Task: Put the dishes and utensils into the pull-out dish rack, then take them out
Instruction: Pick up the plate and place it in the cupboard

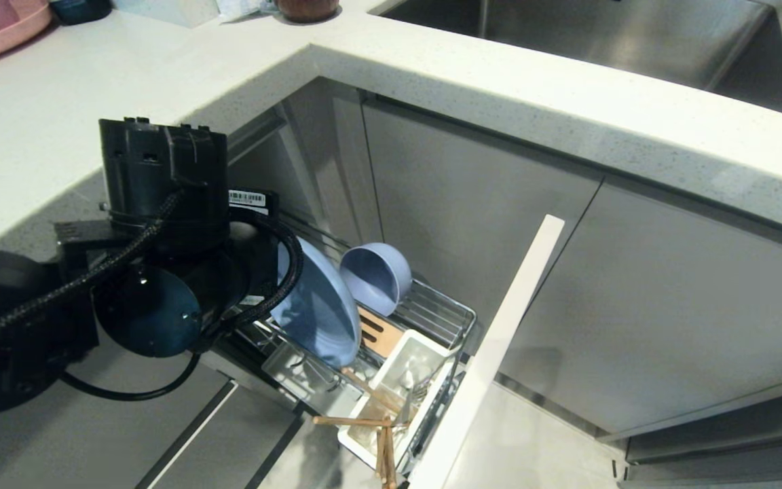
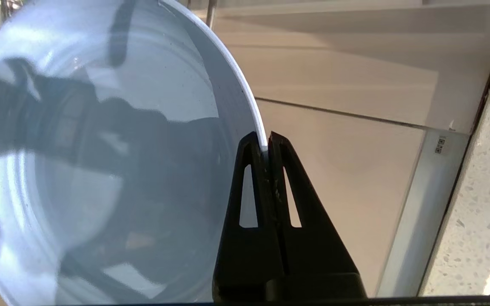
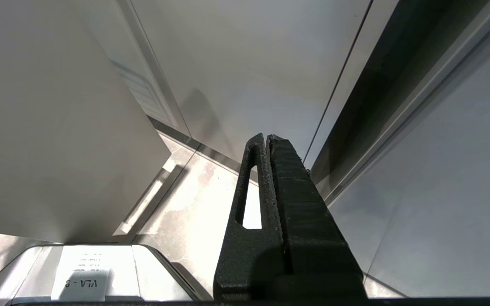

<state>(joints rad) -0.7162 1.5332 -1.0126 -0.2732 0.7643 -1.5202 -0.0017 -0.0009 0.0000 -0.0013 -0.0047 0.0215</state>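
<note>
Left tool [image 2: 266,142] pinching the plate [image 1: 320,305] rim in the pull-out dish rack [image 1: 442,316].

We hold the light-blue plate upright among the prongs at the rack's left end, with the bowl [image 1: 374,275] just beside it and the chopsticks [image 1: 381,435] in the white utensil cup [image 1: 401,387] further right. We judge this a loading move; next we must release it among the prongs. Our right tool [image 3: 266,138] hangs parked, pressed together.
</note>
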